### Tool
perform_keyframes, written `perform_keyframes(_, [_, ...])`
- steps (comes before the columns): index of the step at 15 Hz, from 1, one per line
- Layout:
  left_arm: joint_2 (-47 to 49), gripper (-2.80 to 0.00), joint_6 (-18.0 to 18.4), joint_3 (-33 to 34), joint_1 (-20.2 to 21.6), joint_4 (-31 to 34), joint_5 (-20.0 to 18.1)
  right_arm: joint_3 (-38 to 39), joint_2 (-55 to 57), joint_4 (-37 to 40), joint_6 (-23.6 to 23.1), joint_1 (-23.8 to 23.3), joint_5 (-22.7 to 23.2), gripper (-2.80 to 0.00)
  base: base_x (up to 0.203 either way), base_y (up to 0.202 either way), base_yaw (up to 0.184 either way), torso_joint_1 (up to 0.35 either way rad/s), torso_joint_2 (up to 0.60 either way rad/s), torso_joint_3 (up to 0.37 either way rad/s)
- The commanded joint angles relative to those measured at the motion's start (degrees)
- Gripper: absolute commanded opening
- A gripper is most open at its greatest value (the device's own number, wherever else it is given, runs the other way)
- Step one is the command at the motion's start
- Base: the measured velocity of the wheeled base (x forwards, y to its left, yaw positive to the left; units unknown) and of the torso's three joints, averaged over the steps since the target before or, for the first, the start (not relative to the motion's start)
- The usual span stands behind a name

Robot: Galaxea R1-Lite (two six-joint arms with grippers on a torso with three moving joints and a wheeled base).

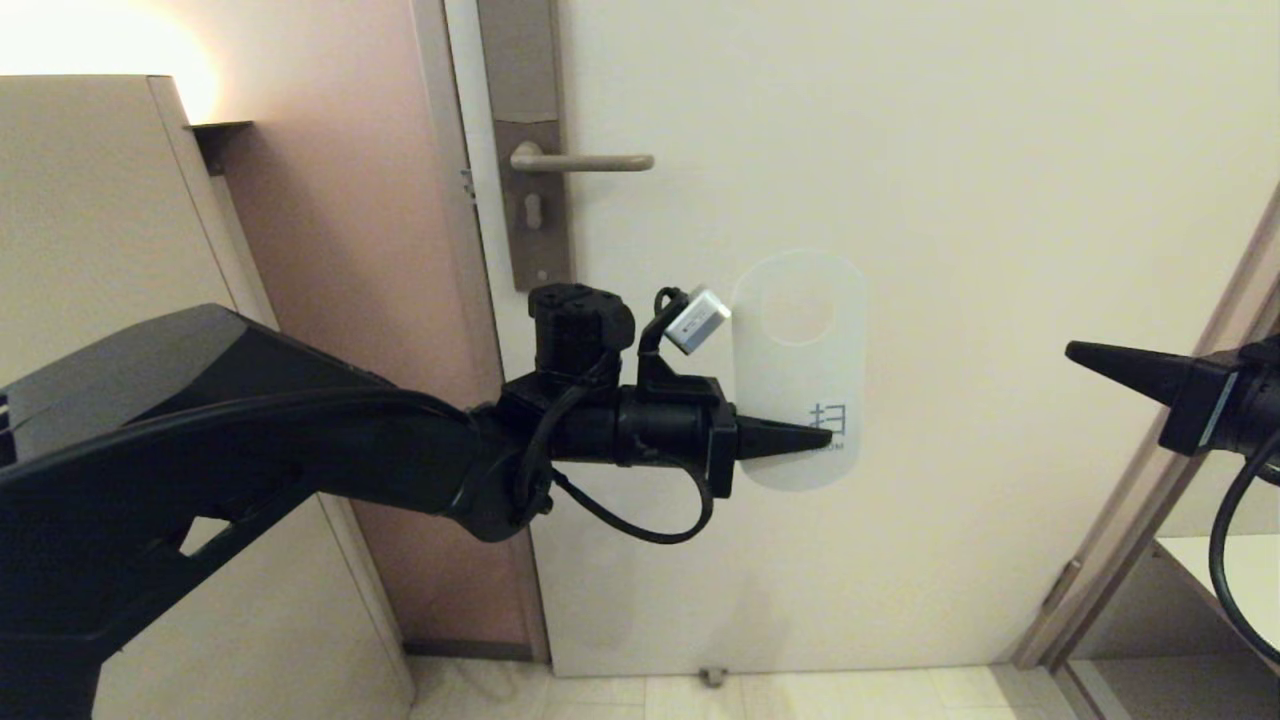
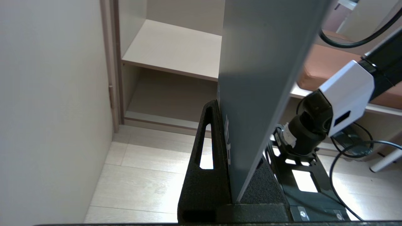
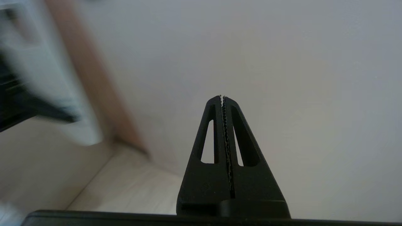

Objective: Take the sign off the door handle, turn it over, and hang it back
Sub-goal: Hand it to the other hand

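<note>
The sign (image 1: pixel 800 370) hangs free of the door handle (image 1: pixel 585 161), held upright in front of the door, below and to the right of the lever. Its white side with blue text faces me, round hole at the top. My left gripper (image 1: pixel 825 437) is shut on the sign's lower part. In the left wrist view the sign (image 2: pixel 260 78) stands edge-on and grey-blue between the black fingers (image 2: pixel 205 163). My right gripper (image 1: pixel 1075 352) points leftward at the right edge of the head view, shut and empty, well apart from the sign. In the right wrist view the right gripper (image 3: pixel 221 98) faces the plain door.
The white door (image 1: pixel 1000 200) fills the middle, with a brownish backplate and keyhole (image 1: pixel 533 210). A pinkish wall and a beige cabinet (image 1: pixel 100 220) stand on the left. Open shelving (image 2: pixel 172 50) sits to the right of the door frame. Pale floor tiles (image 1: pixel 800 690) lie below.
</note>
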Motion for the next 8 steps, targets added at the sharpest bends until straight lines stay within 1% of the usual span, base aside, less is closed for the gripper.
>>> perform_keyframes(1, [0.3, -2.80, -0.1, 0.1, 0.0, -0.3, -0.4, -0.3, 0.6, -0.2, -1.0, 0.2, 4.9, -2.80, 0.000, 0.000, 0.000, 0.000, 0.00, 0.000])
perform_keyframes(3, [0.5, -2.80, -0.1, 0.0, -0.4, -0.3, -0.5, -0.3, 0.8, -0.1, -2.4, 0.2, 10.8, -2.80, 0.000, 0.000, 0.000, 0.000, 0.00, 0.000])
perform_keyframes(4, [0.8, -2.80, -0.1, -0.2, -0.8, -0.3, -0.5, -0.4, 1.1, -0.2, -2.6, 0.4, 12.9, -2.80, 0.000, 0.000, 0.000, 0.000, 0.00, 0.000])
perform_keyframes(5, [1.1, -2.80, -0.1, -0.5, -1.0, -0.4, -0.5, -0.6, 1.5, -0.2, -2.6, 0.9, 13.6, -2.80, 0.000, 0.000, 0.000, 0.000, 0.00, 0.000])
perform_keyframes(8, [2.0, -2.80, -0.1, -2.4, -1.9, -0.4, -0.5, -0.6, 2.0, -0.2, -2.6, 4.2, 13.7, -2.80, 0.000, 0.000, 0.000, 0.000, 0.00, 0.000])
